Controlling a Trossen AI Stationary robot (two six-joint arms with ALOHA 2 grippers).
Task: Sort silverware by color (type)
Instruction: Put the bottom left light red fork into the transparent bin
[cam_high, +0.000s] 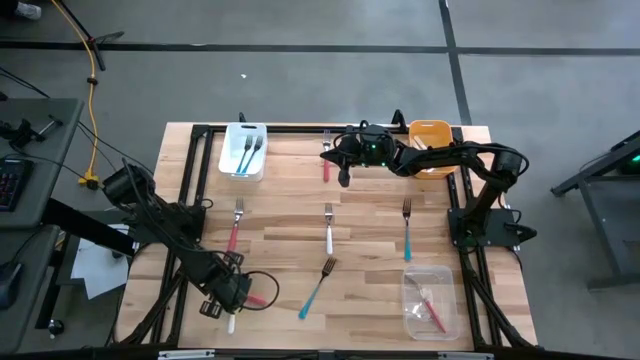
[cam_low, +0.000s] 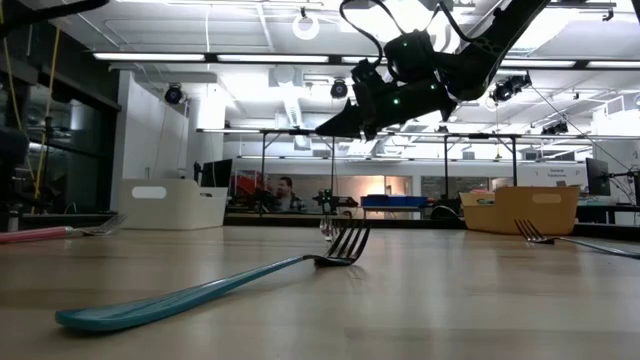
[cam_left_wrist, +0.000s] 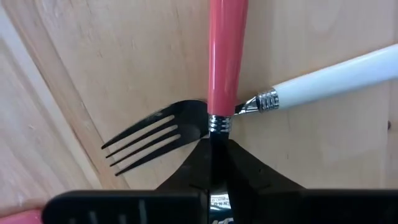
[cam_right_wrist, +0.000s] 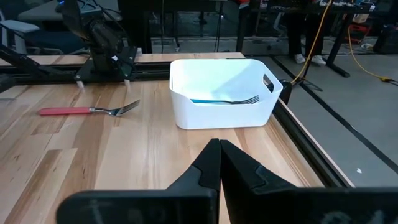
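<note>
The silverware is small forks with red-pink, teal or white handles. My left gripper (cam_high: 238, 292) stands near the table's front left, pointing down, shut on a red-pink fork (cam_left_wrist: 227, 56). That fork crosses over a white-handled fork (cam_left_wrist: 336, 78), whose tines (cam_left_wrist: 149, 137) lie flat on the wood. My right gripper (cam_high: 343, 165) hangs shut above the table's far middle, beside another red-pink fork (cam_high: 326, 160), touching nothing. In the right wrist view it (cam_right_wrist: 219, 155) faces a white bin (cam_right_wrist: 221, 93) with a teal fork inside. My left gripper pinches the red-pink fork at its metal neck, just past the ringed collar (cam_left_wrist: 219, 124) where the handle ends. The fingers (cam_left_wrist: 249, 168) come from above, pointing down, and hide the fork's tines. The handle runs level away from the fingers, over the white fork's neck.
Loose forks lie on the wood: red-pink (cam_high: 235, 225), white (cam_high: 328, 228), teal (cam_high: 407, 230) and teal (cam_high: 318, 285). The white bin (cam_high: 243, 150) sits far left, an orange bin (cam_high: 430, 135) far right, and a clear bin (cam_high: 428, 300) near right. A black frame runs round the table.
</note>
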